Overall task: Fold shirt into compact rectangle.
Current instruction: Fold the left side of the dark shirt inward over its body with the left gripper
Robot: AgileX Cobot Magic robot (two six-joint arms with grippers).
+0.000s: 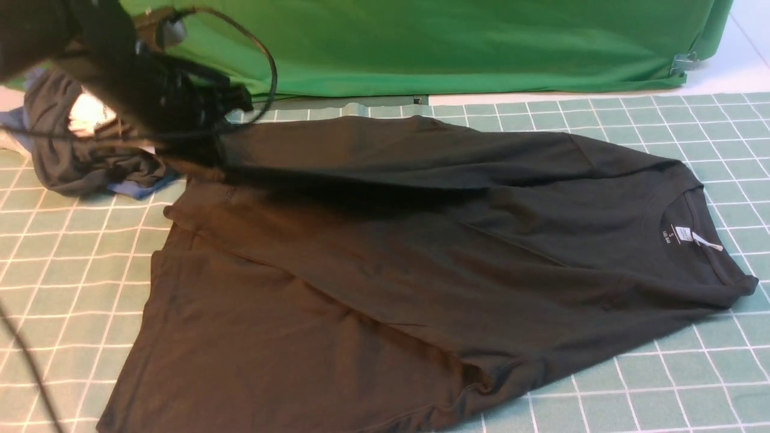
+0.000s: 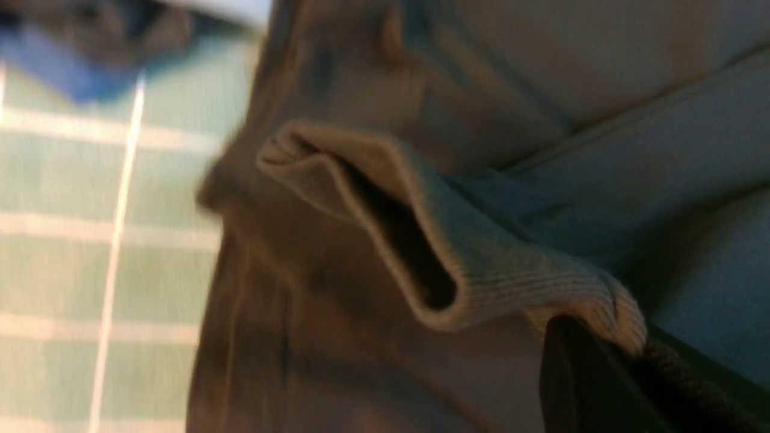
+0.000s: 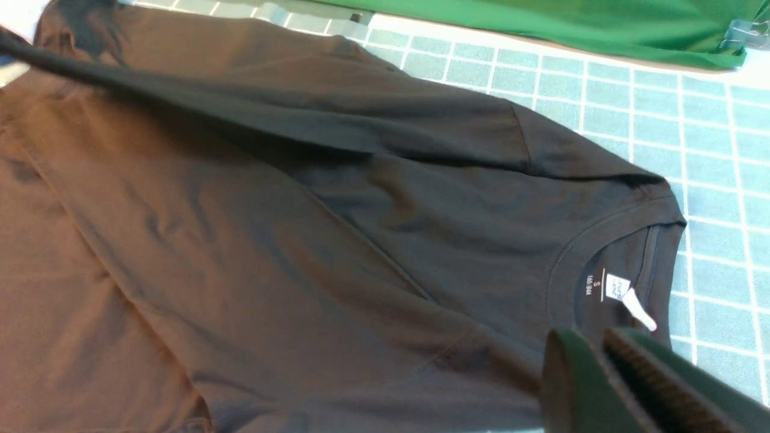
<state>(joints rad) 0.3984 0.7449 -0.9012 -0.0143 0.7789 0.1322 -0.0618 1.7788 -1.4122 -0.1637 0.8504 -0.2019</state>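
The black shirt [image 1: 361, 270] lies spread on the green grid mat [image 1: 662, 373], collar and white neck label [image 1: 683, 234] to the right, hem to the near left. One long sleeve [image 1: 391, 156] runs taut across the shirt's far side, from the right shoulder to my left gripper [image 1: 210, 147] at the far left. In the left wrist view that gripper [image 2: 625, 349] is shut on the sleeve's ribbed cuff [image 2: 481, 282], held just above the shirt body. My right gripper [image 3: 592, 340] hangs high above the table, jaws together with nothing between them. It is out of the front view.
A heap of dark grey, white and blue clothes [image 1: 78, 150] sits at the far left behind the left arm. The green cloth backdrop [image 1: 451, 48] hangs along the back, clipped at the right [image 1: 683, 63]. A black cable [image 1: 264, 60] loops off the left arm.
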